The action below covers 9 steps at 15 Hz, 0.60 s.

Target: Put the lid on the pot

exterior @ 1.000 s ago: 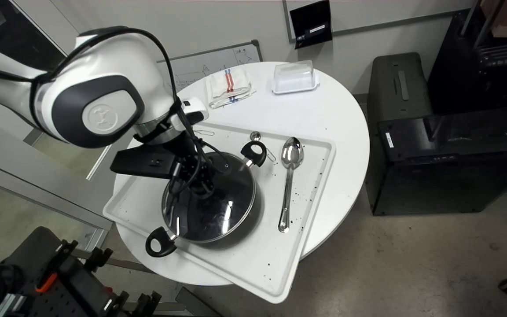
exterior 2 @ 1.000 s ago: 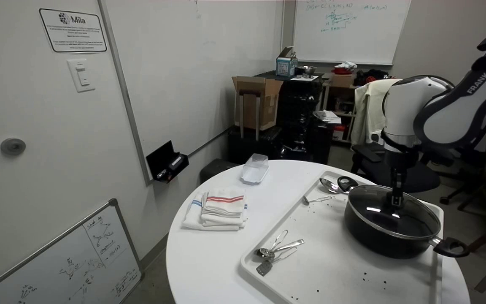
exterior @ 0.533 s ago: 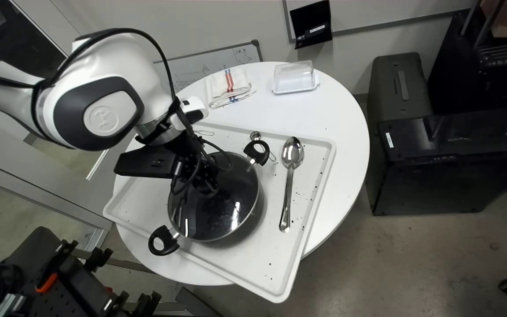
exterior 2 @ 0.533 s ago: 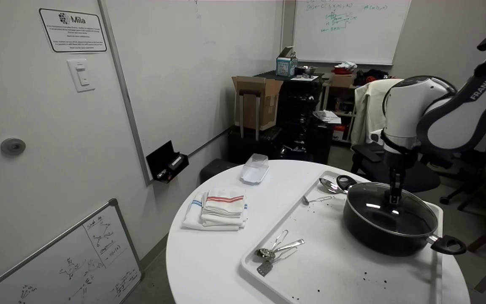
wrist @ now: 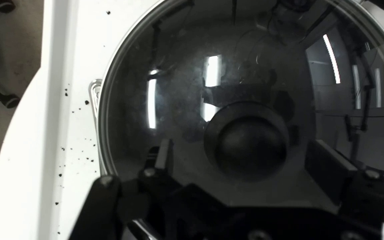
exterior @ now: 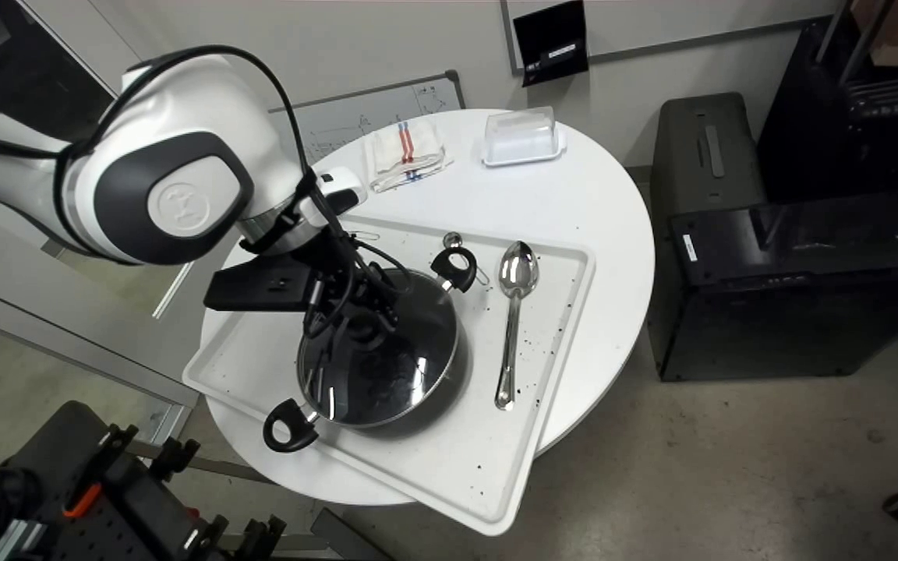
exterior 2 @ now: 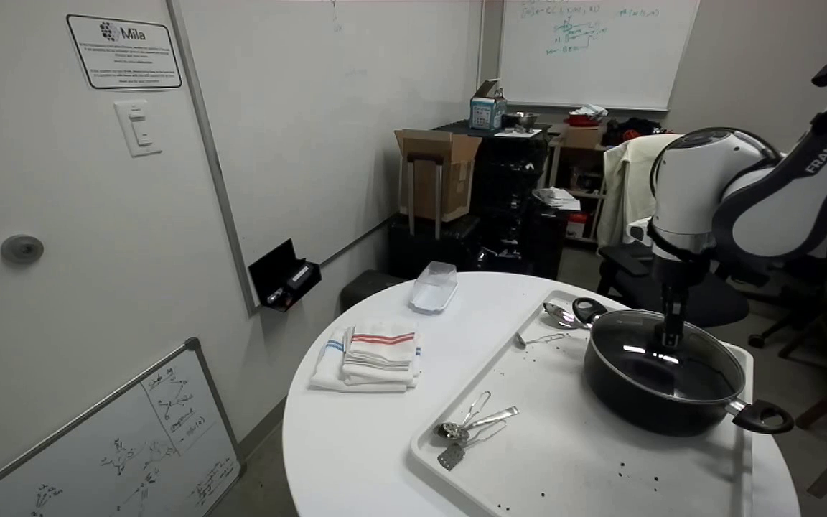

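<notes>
The round glass lid [wrist: 182, 103] rests on top of the black pot [exterior 2: 636, 402], its metal rim lying along the pot's edge in both exterior views. In the wrist view the dark knob [wrist: 252, 146] rises from the lid's middle. My gripper [wrist: 243, 157] stands open, one finger on each side of the knob, with a visible gap to it on both sides. In an exterior view the gripper [exterior 2: 670, 337] points straight down at the lid's centre. The pot's two loop handles [exterior 2: 764, 418] stick out at opposite sides. The pot's inside shows only dark through the glass.
A white tray [exterior 2: 564, 459] on the round table [exterior: 597, 210] carries the pot. Beside the pot lies a large metal spoon [exterior: 517, 269]. Small metal utensils [exterior 2: 451, 456] sit at a tray corner. Folded towels [exterior 2: 381, 359] and a clear-topped box [exterior 2: 433, 291] are farther off.
My gripper's fingers have spread apart around the knob. Pot and lid shifted slightly together between the two earlier moments and have since stayed in place.
</notes>
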Available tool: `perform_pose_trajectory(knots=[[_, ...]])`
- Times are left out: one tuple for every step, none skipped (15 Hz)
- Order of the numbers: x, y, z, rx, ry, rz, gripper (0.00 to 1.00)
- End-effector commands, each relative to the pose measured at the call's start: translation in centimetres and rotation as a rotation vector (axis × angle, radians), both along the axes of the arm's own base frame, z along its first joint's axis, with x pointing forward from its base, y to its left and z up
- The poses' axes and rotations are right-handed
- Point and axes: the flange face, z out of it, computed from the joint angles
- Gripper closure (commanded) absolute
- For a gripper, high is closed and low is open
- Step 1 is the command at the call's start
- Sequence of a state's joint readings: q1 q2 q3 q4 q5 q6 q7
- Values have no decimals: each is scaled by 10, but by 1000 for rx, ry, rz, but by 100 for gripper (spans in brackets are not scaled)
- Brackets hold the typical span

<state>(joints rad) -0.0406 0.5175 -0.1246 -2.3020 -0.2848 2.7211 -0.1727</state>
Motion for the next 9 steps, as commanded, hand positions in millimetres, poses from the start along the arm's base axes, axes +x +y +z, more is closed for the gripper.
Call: perform_pose_trajectory(knots=[[-5, 1, 16, 0, -20, 8, 0], [-5, 2, 20, 2, -23, 10, 0], [-5, 3, 24, 5, -27, 13, 0], [-7, 3, 30, 9, -28, 15, 0], [-8, 5, 35, 12, -32, 18, 0], [-10, 7, 41, 15, -36, 22, 0], [-11, 9, 46, 16, -39, 28, 0], [-13, 11, 52, 18, -41, 32, 0], [-14, 14, 56, 21, -39, 38, 0]])
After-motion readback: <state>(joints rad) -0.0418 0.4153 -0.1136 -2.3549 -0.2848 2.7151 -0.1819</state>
